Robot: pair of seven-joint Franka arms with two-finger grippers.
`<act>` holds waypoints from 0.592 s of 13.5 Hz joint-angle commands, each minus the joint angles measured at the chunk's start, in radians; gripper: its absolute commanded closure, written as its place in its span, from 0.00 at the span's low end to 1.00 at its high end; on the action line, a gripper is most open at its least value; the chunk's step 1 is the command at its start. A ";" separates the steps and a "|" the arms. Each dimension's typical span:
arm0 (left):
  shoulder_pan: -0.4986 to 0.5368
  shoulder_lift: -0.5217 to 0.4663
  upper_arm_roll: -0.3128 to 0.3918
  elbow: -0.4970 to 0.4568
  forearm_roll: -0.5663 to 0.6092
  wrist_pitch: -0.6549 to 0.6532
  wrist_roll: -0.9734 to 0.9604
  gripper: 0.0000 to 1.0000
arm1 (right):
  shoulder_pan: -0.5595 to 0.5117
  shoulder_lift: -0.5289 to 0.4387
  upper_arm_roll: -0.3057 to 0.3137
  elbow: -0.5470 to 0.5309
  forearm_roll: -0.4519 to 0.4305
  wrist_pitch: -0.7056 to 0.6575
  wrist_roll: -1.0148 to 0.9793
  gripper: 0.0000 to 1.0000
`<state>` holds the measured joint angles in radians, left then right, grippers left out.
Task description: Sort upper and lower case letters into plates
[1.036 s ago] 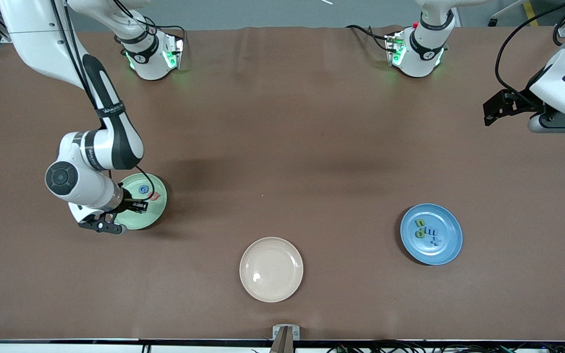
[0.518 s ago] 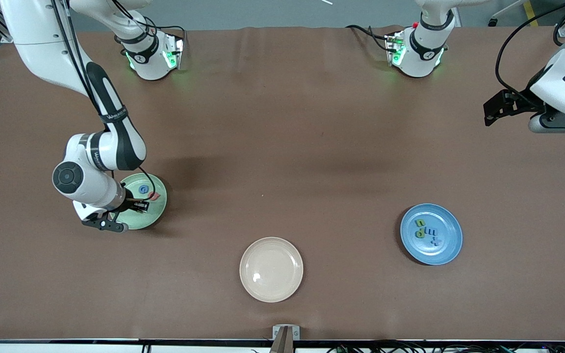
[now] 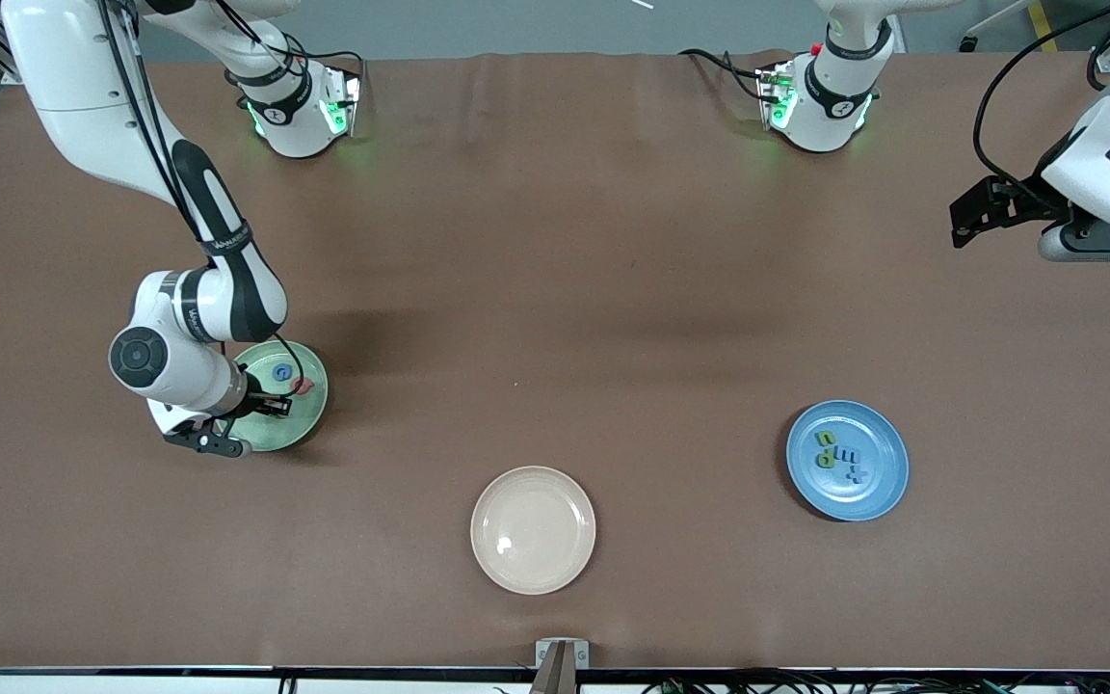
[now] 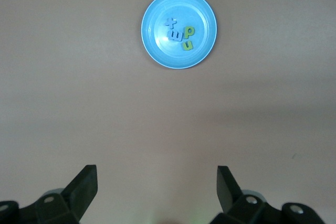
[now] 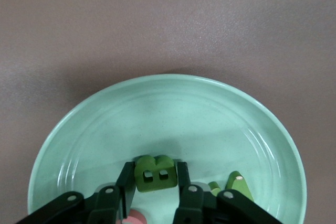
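Right gripper (image 5: 155, 179) low in mint green plate (image 5: 173, 108), jaws starting to part, green letter B (image 5: 155, 173) between fingers: release under way. Left gripper (image 4: 156, 187) waits wide open, empty, above table with blue plate (image 4: 202, 40) in its view. Cream plate (image 3: 533, 529) bare, so sorting looks nearly complete.

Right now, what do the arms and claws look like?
Both arms have glossy white shells with black joint bands and black cables along them; the bases glow green. The right claw and left claw are black, with flat angular fingers and silver screws.

Robot lab: two bench-mounted arms, brown-covered table (image 3: 555, 241), cabling.
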<state>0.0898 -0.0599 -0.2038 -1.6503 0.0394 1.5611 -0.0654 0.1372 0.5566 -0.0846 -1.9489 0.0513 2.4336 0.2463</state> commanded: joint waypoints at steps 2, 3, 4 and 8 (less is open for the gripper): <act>0.007 0.002 0.000 0.012 -0.018 0.002 0.024 0.00 | -0.018 -0.012 0.016 -0.012 -0.007 0.010 -0.009 0.00; 0.007 0.002 0.000 0.011 -0.018 0.002 0.024 0.00 | -0.018 -0.014 0.016 -0.008 -0.008 0.005 -0.009 0.00; 0.007 0.002 0.000 0.011 -0.018 0.002 0.024 0.00 | -0.018 -0.018 0.016 -0.007 -0.008 0.002 -0.021 0.00; 0.007 0.002 0.000 0.011 -0.018 0.004 0.024 0.00 | -0.028 -0.060 0.014 0.062 -0.010 -0.138 -0.059 0.00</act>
<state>0.0899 -0.0599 -0.2038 -1.6504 0.0394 1.5611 -0.0654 0.1368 0.5442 -0.0851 -1.9158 0.0513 2.3870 0.2065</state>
